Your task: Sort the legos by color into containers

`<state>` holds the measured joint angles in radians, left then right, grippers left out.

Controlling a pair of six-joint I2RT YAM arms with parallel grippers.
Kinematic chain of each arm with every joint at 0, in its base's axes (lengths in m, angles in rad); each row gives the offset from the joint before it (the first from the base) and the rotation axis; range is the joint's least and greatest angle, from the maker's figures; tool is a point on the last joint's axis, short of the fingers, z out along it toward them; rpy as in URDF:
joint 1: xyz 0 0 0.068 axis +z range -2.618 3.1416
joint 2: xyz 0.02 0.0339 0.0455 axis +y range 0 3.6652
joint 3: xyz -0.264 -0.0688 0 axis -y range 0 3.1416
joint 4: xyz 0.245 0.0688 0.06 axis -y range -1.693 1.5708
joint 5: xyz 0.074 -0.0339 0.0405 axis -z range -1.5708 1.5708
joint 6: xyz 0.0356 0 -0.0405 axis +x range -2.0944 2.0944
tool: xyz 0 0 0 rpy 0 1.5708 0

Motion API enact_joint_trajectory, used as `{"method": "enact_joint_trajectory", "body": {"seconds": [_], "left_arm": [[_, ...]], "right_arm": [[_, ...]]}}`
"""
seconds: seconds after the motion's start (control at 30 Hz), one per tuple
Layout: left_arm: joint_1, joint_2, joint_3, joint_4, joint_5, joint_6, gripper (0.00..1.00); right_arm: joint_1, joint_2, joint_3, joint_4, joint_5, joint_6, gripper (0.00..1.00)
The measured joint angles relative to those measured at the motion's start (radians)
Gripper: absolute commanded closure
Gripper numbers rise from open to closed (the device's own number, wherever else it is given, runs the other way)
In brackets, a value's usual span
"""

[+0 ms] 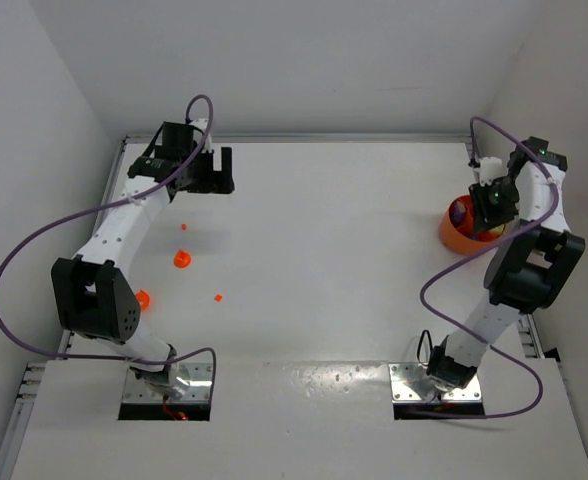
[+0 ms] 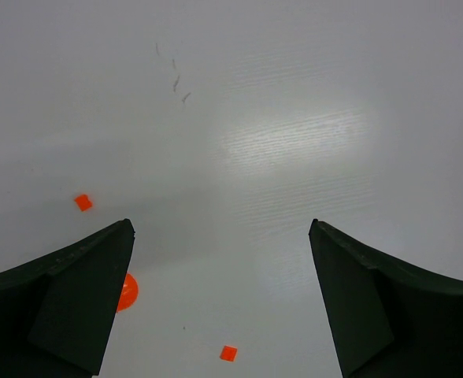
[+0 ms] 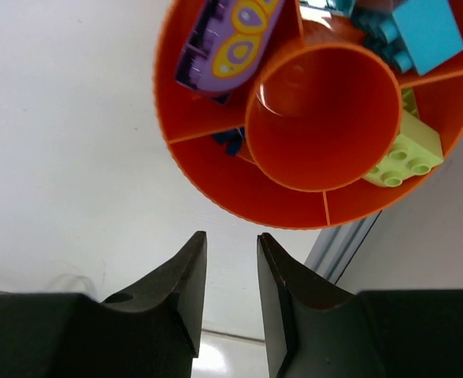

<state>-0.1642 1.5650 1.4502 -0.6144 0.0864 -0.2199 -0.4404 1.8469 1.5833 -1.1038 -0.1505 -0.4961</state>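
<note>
Seen from above, a white table (image 1: pixel 324 220) with my two arms reaching out over it.

My left gripper (image 2: pixel 221 228) hangs over the far left of the table. Its fingers (image 2: pixel 66 299) are spread wide with nothing between them. On the bare surface below lie an orange-red lego (image 2: pixel 83 202), off to the left, and a second orange-red lego (image 2: pixel 228 353), low in the wrist view. The two are well apart. A round orange piece (image 2: pixel 127 291) peeks out from behind my left finger. It may be a small cup, but most of it is hidden. From above, another orange bit (image 1: pixel 142 298) sits just beside my left arm.

My right gripper (image 3: pixel 230 236) is at the table's right edge, over the orange bowl (image 3: pixel 255 197). Its fingers are drawn close, with a narrow gap and pinching nothing. Dividers split the bowl into compartments around a round centre cup (image 3: pixel 326 118). A purple piece (image 3: pixel 227 39) with yellow ovals, a teal-blue brick (image 3: pixel 420 31) and a lime brick (image 3: pixel 401 153) each lie in a separate compartment. A dark blue bit (image 3: pixel 230 140) sits against the centre cup, at the divider below the purple piece.
</note>
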Motion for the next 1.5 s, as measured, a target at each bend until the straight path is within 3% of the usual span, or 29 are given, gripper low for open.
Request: {"method": "enact_joint_trajectory", "body": {"seconds": [0.17,0.37,0.6,0.83,1.17,1.37,1.5], "left_arm": [[0.034,-0.043,-0.039,-0.043,0.051,0.092,0.0],[0.145,-0.05,-0.062,-0.17,0.087,0.22,0.08],[0.214,-0.034,-0.182,-0.266,0.045,0.415,0.17],[0.261,-0.026,-0.197,-0.304,0.049,0.788,0.21],[0.325,-0.015,-0.269,-0.412,0.145,1.673,0.24],[0.325,0.098,-0.243,-0.435,0.198,1.891,0.27],[0.325,0.11,-0.253,-0.397,0.215,1.975,0.21]], "right_arm": [[0.038,-0.08,-0.012,0.024,-0.062,-0.011,0.63],[0.182,-0.282,-0.071,0.07,-0.167,-0.029,0.59],[0.276,-0.273,-0.083,0.092,-0.276,-0.035,0.59],[0.351,-0.237,-0.126,0.091,-0.339,-0.047,0.59],[0.405,-0.22,-0.156,0.107,-0.36,-0.03,0.59],[0.419,-0.22,-0.184,0.137,-0.361,-0.008,0.59],[0.425,-0.213,-0.198,0.139,-0.36,0.008,0.59]]}}
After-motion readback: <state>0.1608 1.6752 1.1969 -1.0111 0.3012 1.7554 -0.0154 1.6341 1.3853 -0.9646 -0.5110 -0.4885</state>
